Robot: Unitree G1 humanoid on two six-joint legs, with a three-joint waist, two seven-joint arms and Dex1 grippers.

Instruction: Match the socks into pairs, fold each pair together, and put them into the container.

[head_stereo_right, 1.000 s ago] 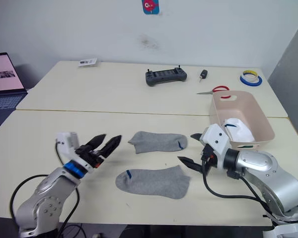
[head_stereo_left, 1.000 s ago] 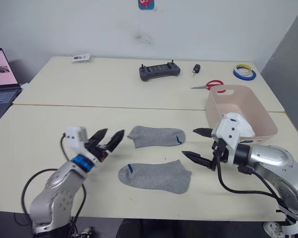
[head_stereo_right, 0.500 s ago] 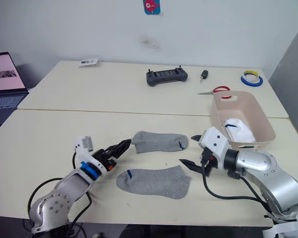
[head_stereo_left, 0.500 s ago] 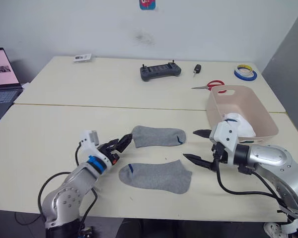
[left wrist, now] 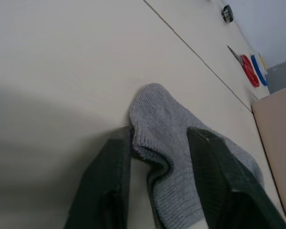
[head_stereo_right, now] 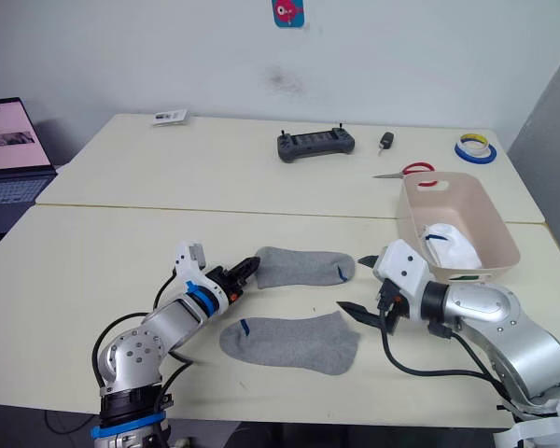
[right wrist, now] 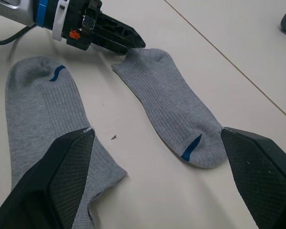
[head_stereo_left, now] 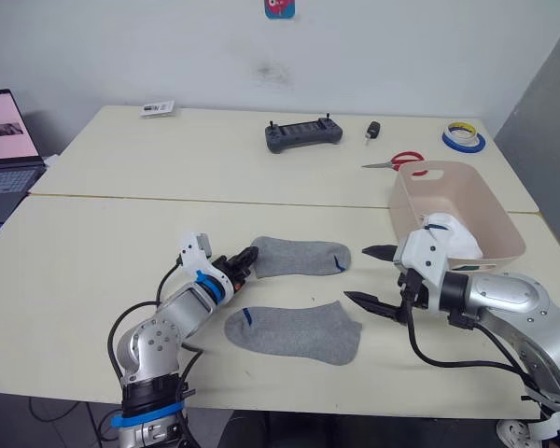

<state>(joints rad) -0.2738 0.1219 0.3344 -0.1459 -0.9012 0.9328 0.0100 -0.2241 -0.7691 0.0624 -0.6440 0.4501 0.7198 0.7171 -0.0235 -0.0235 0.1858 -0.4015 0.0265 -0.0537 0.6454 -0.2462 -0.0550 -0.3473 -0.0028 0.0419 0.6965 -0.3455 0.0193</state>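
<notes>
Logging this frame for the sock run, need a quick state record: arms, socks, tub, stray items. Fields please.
left gripper: closing, fingers straddling the end of the far grey sock
right gripper: open, beside both grey socks, touching neither
near grey sock: flat on the table, untouched
tub: on the robot's right, white fabric inside
far table: controller, scissors, tape rolls
pairing: not yet done

The left arm lies low and stretched forward, its claw (head_stereo_left: 245, 263) with two black fingers (left wrist: 109, 186) parted a little, tips level. The right arm is bent inward across the front, its claw (head_stereo_left: 371, 274) spread wide, fingers far apart.
</notes>
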